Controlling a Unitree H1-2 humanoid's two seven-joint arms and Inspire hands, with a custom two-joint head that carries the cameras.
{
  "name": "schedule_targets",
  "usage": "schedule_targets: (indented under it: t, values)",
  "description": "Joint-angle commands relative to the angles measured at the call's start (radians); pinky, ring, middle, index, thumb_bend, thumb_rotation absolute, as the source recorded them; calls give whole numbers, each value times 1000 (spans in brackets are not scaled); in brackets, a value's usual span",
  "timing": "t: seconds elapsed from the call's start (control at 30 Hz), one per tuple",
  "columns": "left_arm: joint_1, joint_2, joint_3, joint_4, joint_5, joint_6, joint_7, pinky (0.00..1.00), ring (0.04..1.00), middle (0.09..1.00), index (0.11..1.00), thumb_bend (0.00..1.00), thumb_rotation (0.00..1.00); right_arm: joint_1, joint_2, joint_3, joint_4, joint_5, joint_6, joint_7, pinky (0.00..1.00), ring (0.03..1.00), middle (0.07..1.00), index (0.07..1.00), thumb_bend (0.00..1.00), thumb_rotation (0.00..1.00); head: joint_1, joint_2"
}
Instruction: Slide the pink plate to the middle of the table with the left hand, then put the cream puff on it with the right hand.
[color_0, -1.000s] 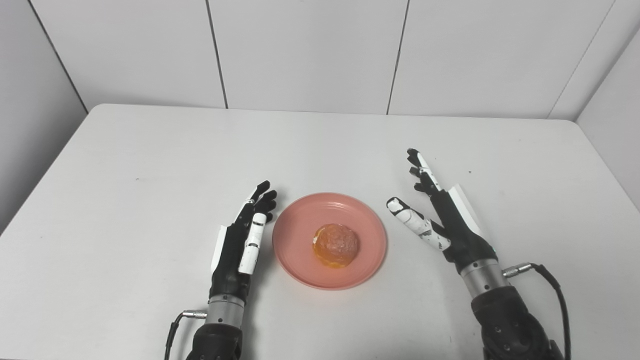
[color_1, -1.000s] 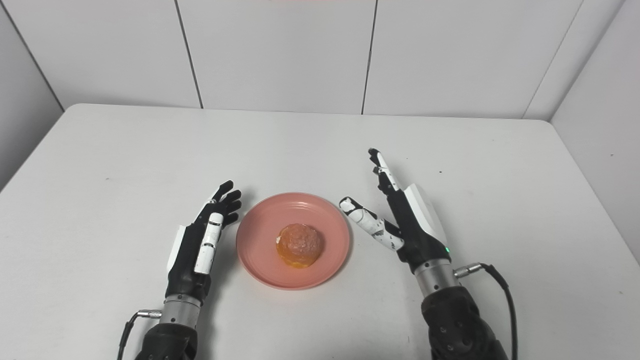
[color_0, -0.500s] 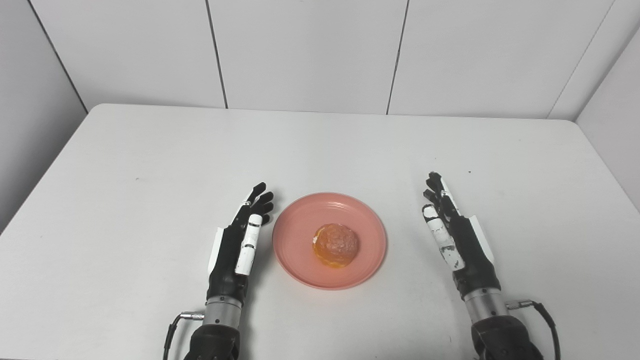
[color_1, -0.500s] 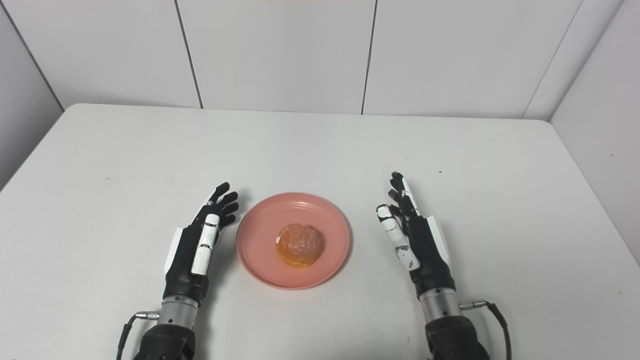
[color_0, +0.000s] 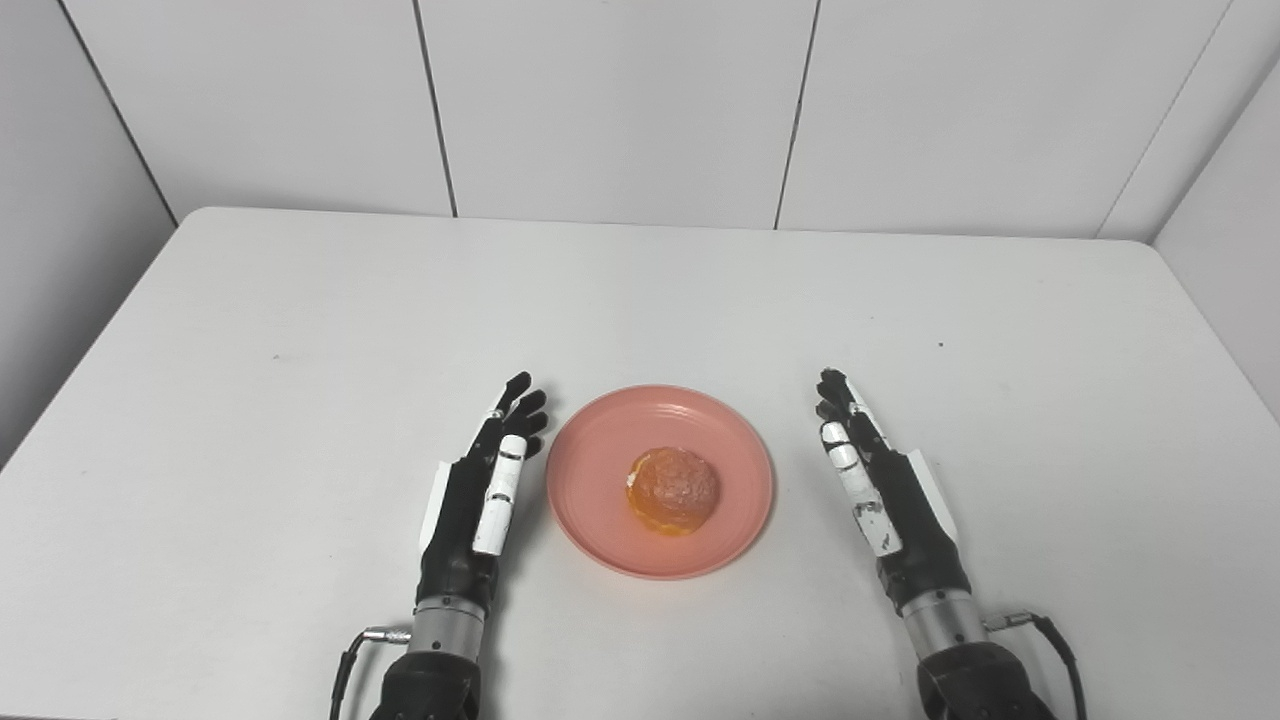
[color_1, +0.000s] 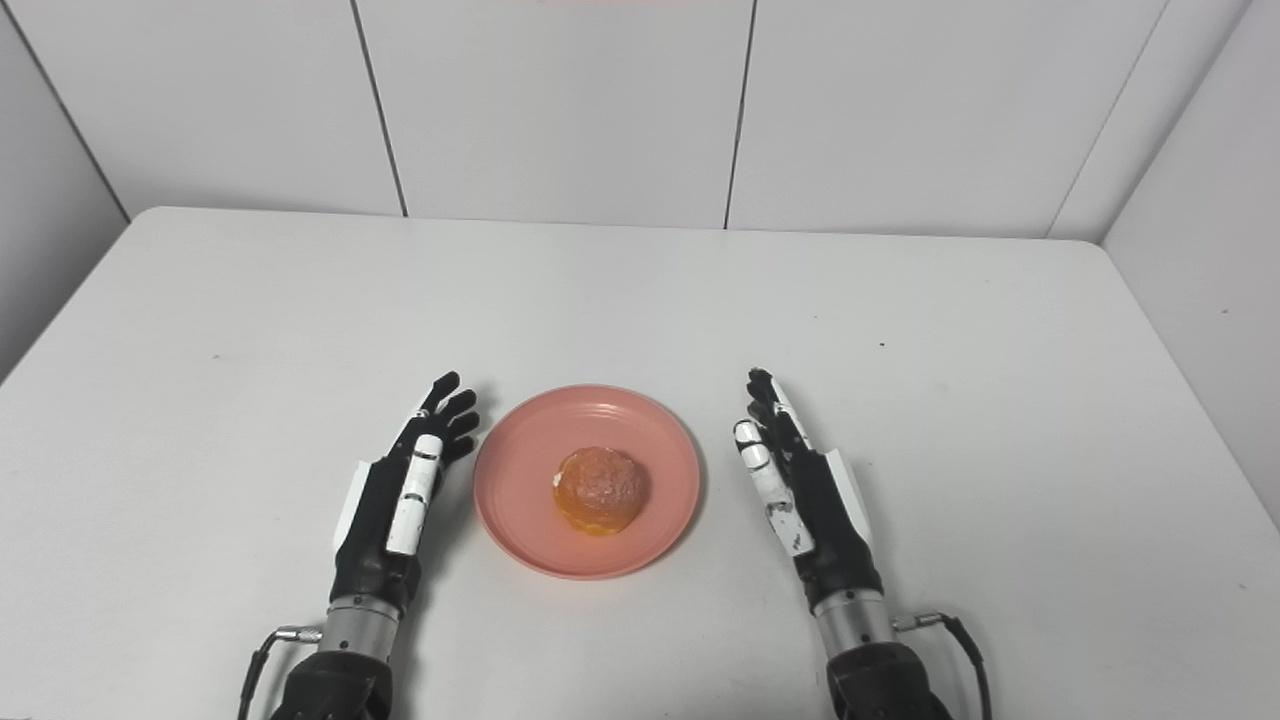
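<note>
Pink plate (color_0: 600, 540) sits mid-table (color_0: 300, 330) with the cream puff (color_0: 672, 489) at its centre, so keep your left robot hand (color_0: 478, 492) and right robot hand (color_0: 885, 495) open, empty and clear either side.

White table (color_0: 640, 290) against pale panelled walls (color_0: 620, 100)

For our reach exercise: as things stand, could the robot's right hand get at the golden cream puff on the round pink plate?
Probably yes. The right hand lies open just right of the round pink plate, and nothing stands between it and the golden cream puff in the middle.
</note>
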Motion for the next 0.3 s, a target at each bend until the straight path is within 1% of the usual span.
schedule_targets:
  t: [0.0, 0.1, 0.27]
  values:
    - [30, 11, -1, -16, -5, -38, -9, 877, 884, 899, 895, 491, 1000, -12, 10, 5, -37, 17, -8, 7, 943, 955, 964, 962, 247, 1000, 2, 0]
    - [33, 12, -3, -19, -7, -36, -10, 877, 887, 901, 897, 494, 1000, -11, 11, 8, -47, 28, 1, 13, 935, 961, 969, 966, 235, 1000, 3, -1]
    - [38, 12, -6, -27, -5, -35, -12, 879, 887, 900, 895, 500, 1000, -4, 14, 11, -62, 33, 5, 18, 935, 962, 970, 966, 244, 1000, 2, -2]
